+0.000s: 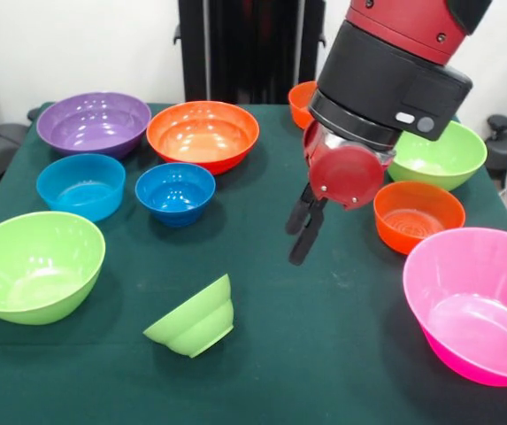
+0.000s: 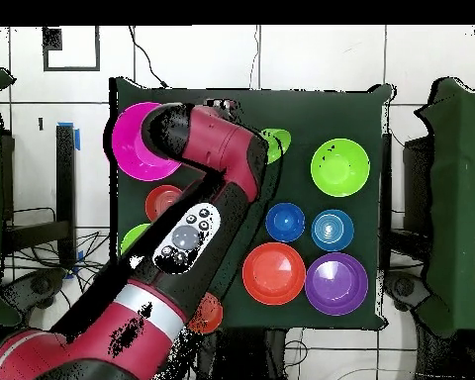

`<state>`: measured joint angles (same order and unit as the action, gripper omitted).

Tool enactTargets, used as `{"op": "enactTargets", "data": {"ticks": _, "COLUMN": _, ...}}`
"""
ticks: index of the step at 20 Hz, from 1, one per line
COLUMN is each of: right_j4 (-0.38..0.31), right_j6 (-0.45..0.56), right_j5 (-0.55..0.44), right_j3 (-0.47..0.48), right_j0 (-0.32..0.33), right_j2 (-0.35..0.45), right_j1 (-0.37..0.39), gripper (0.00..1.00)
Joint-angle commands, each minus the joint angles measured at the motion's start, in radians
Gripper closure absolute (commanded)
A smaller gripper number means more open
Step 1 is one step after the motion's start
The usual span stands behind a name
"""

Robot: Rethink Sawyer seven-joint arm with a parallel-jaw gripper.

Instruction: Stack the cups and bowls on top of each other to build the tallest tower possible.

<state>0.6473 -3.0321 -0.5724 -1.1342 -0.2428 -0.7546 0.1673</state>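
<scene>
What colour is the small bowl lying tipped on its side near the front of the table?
Lime green. The tipped small bowl shows best in the front view.

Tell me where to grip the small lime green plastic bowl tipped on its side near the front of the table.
Probably the rim. The small lime green plastic bowl lies tilted, foot toward the lower right and mouth facing up-left, so its thin upper rim edge stands off the green table. Coming down from above, one finger inside the mouth and one outside, looks best. The gripper hangs to its right, fingers fully open.
</scene>
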Motion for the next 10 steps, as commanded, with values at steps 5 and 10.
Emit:
{"op": "enactTargets", "data": {"ticks": 5, "right_j4": -0.271, "right_j6": 0.391, "right_j5": 0.184, "right_j3": -0.351, "right_j0": 0.111, "right_j2": 0.379, "right_j1": 0.259, "gripper": 0.00}}
{"op": "enactTargets", "data": {"ticks": 10, "right_j4": -0.448, "right_j6": 0.466, "right_j5": 0.205, "right_j3": -0.392, "right_j0": 0.193, "right_j2": 0.469, "right_j1": 0.326, "gripper": 0.00}}
